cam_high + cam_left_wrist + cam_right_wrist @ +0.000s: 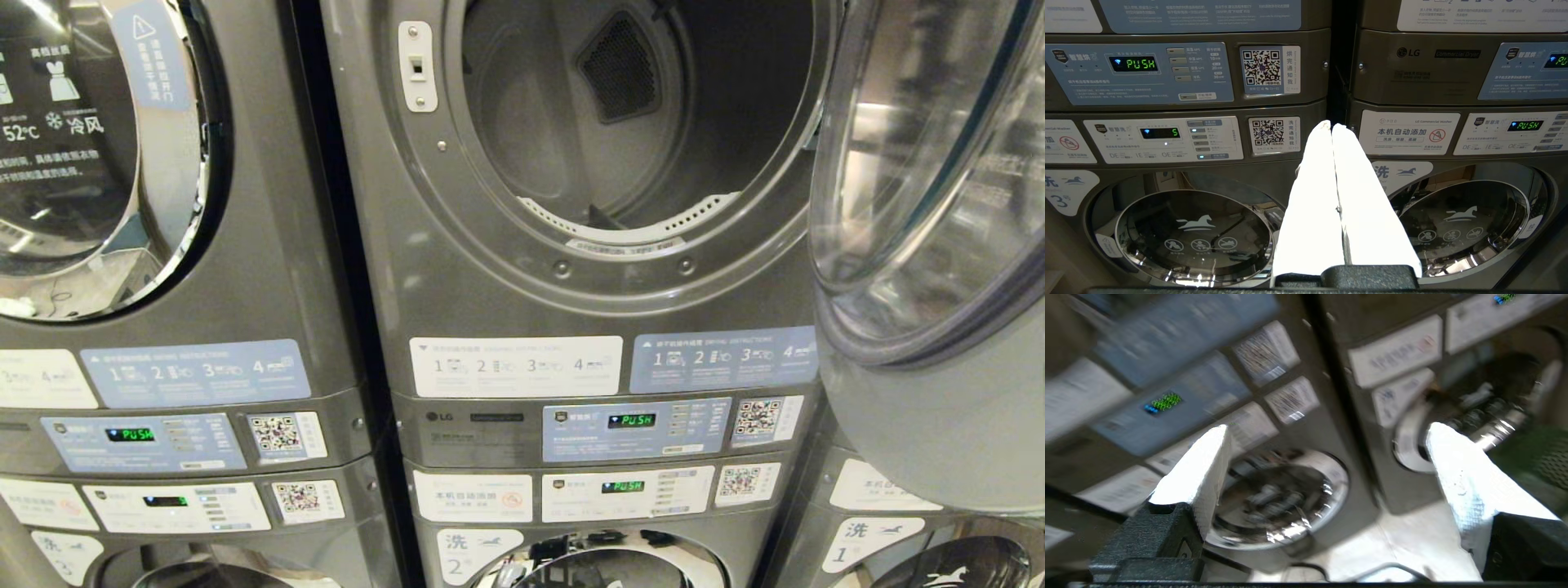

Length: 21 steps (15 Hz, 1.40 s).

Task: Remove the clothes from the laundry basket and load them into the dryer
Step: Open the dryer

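Head view shows the dryer with its door swung open and no clothes visible. The right pincer spreads wide, empty, near the green basket. The left pincer is pressed together. Clothes are likely soft, light; pinch a bunched fold.
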Motion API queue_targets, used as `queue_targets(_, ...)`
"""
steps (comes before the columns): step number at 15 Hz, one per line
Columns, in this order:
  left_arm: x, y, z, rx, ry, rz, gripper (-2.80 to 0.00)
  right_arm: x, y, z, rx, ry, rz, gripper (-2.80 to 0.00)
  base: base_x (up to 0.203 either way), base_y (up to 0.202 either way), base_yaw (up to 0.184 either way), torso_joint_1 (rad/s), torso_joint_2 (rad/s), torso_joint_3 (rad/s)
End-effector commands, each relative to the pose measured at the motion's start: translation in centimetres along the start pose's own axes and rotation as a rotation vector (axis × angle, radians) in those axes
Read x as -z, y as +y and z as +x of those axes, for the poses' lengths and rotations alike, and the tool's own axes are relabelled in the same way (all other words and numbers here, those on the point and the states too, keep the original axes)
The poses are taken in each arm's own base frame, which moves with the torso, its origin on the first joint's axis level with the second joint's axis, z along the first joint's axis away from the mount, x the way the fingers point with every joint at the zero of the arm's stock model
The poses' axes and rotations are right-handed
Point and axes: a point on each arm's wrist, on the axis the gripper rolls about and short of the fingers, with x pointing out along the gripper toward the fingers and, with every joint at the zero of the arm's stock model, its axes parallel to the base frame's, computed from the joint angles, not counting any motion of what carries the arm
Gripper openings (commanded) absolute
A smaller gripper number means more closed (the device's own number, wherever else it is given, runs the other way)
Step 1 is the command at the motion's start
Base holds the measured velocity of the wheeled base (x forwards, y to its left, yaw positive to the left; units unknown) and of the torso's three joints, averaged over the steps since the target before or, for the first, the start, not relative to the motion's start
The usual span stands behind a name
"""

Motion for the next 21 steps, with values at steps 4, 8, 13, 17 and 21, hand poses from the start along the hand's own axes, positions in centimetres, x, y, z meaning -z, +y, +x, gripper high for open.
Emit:
queue_targets(4,0.0,0.0,0.0,0.0,0.0,0.0,-2.8,5.7,-1.9,2.5,0.07,0.07,-0.064,-2.8,0.0,0.0,0.0,0.0,0.0,0.0)
queue_targets(8,0.0,0.0,0.0,0.0,0.001,0.0,-2.8,7.8,-1.6,5.2,-0.134,-0.032,-0.374,-2.8,0.0,0.0,0.0,0.0,0.0,0.0)
queue_targets(13,0.0,0.0,0.0,0.0,0.001,0.001,-2.8,9.5,-1.7,5.7,-0.212,-0.051,-0.555,-2.8,0.0,0.0,0.0,0.0,0.0,0.0)
queue_targets(17,0.0,0.0,0.0,0.0,0.0,0.001,-2.8,10.2,-2.3,4.3,-0.272,-0.255,-0.535,-2.8,0.0,0.0,0.0,0.0,0.0,0.0)
queue_targets(21,0.0,0.0,0.0,0.0,0.001,0.001,-2.8,10.3,-2.4,4.0,-0.29,-0.282,-0.468,-2.8,0.0,0.0,0.0,0.0,0.0,0.0)
